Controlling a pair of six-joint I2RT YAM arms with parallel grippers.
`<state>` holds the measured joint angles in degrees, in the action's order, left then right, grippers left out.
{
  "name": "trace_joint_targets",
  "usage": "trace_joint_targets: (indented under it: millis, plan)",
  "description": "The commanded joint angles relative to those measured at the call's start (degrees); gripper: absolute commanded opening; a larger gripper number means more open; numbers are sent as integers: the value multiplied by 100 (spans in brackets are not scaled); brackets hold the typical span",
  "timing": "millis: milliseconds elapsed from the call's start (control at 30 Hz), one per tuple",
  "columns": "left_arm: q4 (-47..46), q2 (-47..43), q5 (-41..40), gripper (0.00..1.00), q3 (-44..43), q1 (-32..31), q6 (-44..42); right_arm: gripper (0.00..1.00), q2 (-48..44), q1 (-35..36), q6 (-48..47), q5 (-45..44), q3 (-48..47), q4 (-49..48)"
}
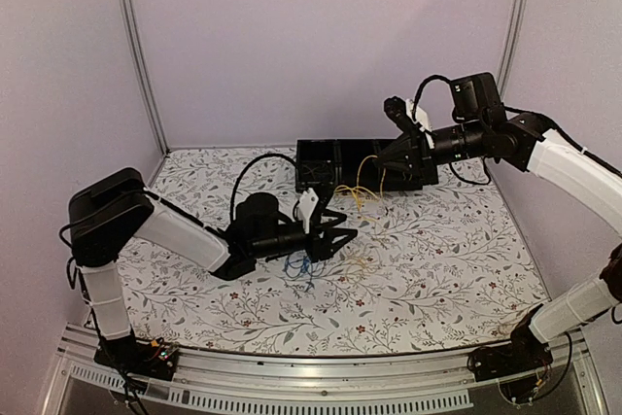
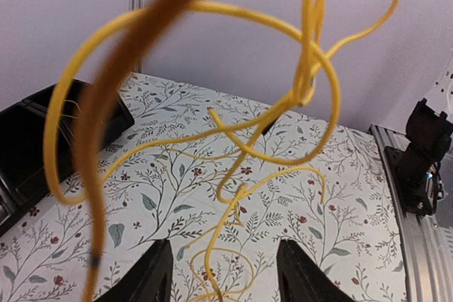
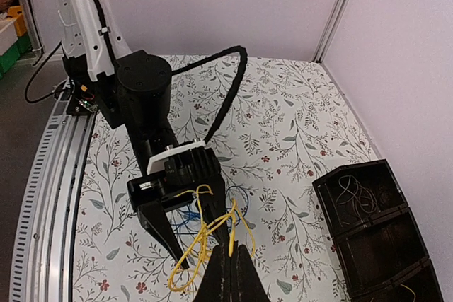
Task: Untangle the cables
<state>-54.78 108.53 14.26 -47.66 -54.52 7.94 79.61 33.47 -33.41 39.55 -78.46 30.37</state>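
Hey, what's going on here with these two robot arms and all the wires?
The arms are untangling cables. The right hand is shut on a bunch of yellow cable, holding it above the table. The left hand is open close by, with loops dangling in front of it. A blue cable lies on the table under it.
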Motion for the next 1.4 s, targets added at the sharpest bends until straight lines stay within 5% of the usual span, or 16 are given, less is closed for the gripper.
trace_joint_targets:
  millis: [0, 67, 167, 267, 533, 733, 767, 833, 933, 1167, 1367]
  plan:
    - [-454, 714, 273, 49, -703, -59, 79, 0, 45, 36, 123, 127, -120, -63]
    - [-475, 999, 270, 37, -961, -54, 169, 0, 50, 36, 137, 134, -162, -33]
    - [-736, 1176, 173, 1, -965, -50, 418, 0, 38, 36, 149, 41, -289, 23]
    - [-1290, 1032, -157, 0, -392, -35, 869, 0, -16, -51, 126, -188, -650, 121]
    - [-996, -135, -944, 0, 1721, 235, 1632, 0, -223, -387, -51, -794, -2384, 558]
    - [-377, -1698, -1783, 0, 2912, 310, 2144, 0, -266, -392, -251, -882, -1864, 530]
    - [-250, -1906, -1812, 3, 2957, 304, 2059, 0, -270, -394, -260, -821, -1666, 485]
    - [119, -2243, -1939, 27, 2912, 259, 1781, 0, -269, -394, -233, -700, -1252, 339]
    - [822, -2704, -2186, 41, 2594, 151, 1416, 0, -254, -383, -136, -479, -721, 108]
    - [1006, -3337, -2270, 49, 2213, -143, 1066, 0, -114, -240, 168, -132, 363, -444]
    - [997, -2930, -1883, 50, 1637, -294, 1055, 0, 81, -164, 308, 42, 682, -645]
